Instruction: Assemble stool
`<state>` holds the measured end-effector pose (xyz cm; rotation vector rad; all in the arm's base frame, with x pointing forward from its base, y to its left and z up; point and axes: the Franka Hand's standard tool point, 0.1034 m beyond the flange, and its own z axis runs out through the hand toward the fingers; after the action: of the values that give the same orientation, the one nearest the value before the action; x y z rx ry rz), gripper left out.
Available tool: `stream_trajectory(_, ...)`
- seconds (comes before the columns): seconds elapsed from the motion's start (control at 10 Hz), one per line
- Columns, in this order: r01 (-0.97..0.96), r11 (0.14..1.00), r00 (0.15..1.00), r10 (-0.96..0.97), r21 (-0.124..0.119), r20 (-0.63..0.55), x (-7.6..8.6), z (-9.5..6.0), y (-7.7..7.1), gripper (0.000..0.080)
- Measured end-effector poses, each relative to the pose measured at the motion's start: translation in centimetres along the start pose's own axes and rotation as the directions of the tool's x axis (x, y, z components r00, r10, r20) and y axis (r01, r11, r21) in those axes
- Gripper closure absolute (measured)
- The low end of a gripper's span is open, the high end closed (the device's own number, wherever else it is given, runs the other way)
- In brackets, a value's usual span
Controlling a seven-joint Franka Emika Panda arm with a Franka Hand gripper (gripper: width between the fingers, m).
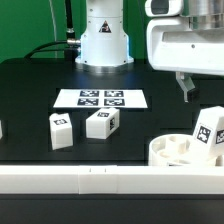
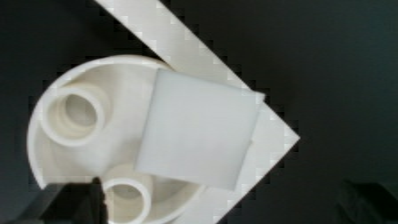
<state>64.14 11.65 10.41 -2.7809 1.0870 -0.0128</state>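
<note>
Tool [image 1: 188,88], mine, spread wide and empty above the seat [image 1: 172,150] at four o'clock. One leg [image 1: 210,131] looks fitted; second leg [image 1: 60,131] and third leg [image 1: 102,123], eight o'clock, wait on the bench [image 1: 30,90].

A matte black table [image 1: 30,95] carries the whole scene. Its surface gives back a soft, even light, with only faint shadows. Beyond the far edge, at the exterior view's left, stands a green backdrop [image 1: 25,22]. The marker board [image 1: 100,99] lies flat near the middle of the table, showing 4 tags. 1 long white rail [image 1: 60,182] runs along the near edge. In the wrist view the table shows as plain dark ground.
</note>
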Motion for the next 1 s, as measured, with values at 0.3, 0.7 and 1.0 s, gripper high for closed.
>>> stream_trajectory(0.3, 0.353, 0.934, 0.936, -0.353, -0.050, 0.000, -0.36, -0.23, -0.13, 0.0151)
stream_trajectory(0.7, 0.657, 0.751, 0.753, -0.657, -0.064, 0.019, -0.33, -0.16, 0.01, 0.0151)
stream_trajectory(1.0, 0.838, 0.540, 0.544, -0.838, -0.084, 0.040, -0.40, -0.03, 0.10, 0.0151)
